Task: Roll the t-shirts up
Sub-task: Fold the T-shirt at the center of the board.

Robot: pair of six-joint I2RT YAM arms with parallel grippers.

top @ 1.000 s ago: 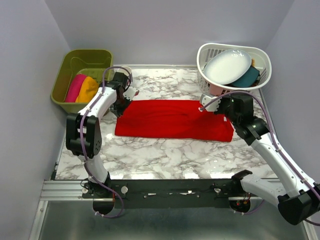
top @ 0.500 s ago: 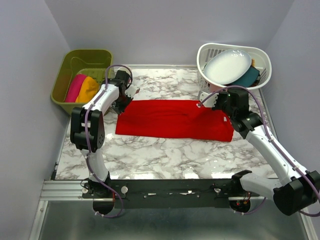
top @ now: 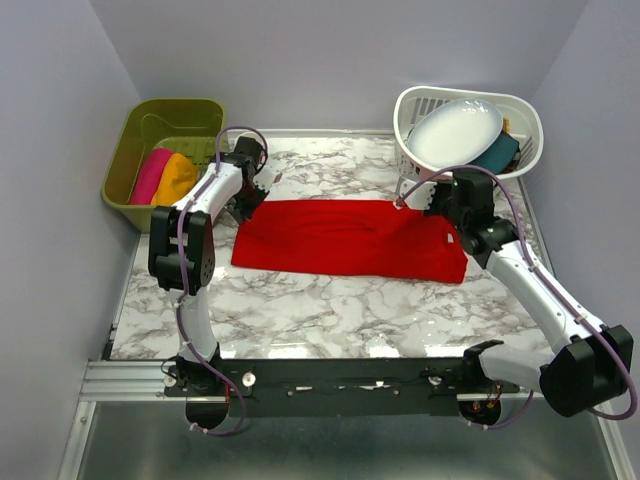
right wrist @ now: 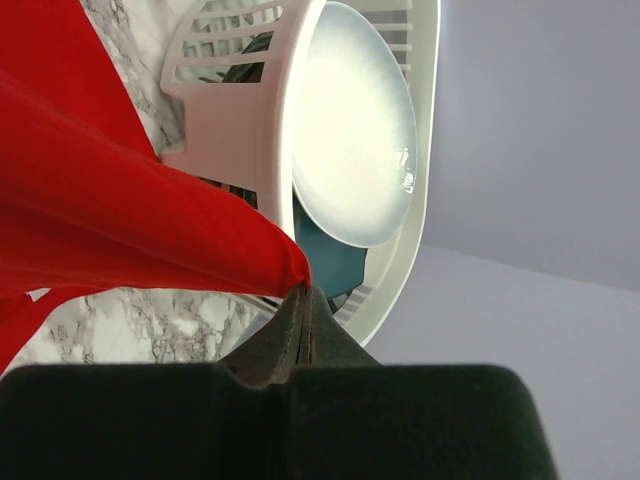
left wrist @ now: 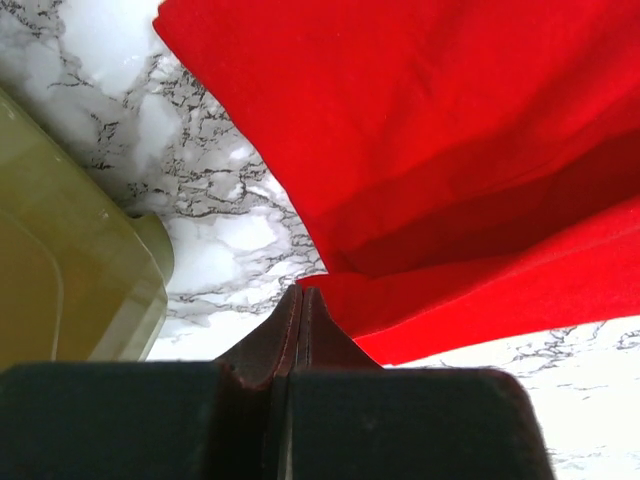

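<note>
Top external view: a soft, bright red t-shirt (top: pixel 350 238) lies flat on the counter (top: pixel 330 300) beside the green bin (top: pixel 130 150). The left gripper (left wrist: pixel 300 292) and right gripper (right wrist: pixel 305 290) pinch its back corners, sensible holds for limp cloth.

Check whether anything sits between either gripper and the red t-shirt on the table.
Nothing visible does. The left gripper and the right gripper are each shut on a far corner of the red t-shirt. The green bin and the white basket stand off the cloth, beyond those corners.
</note>
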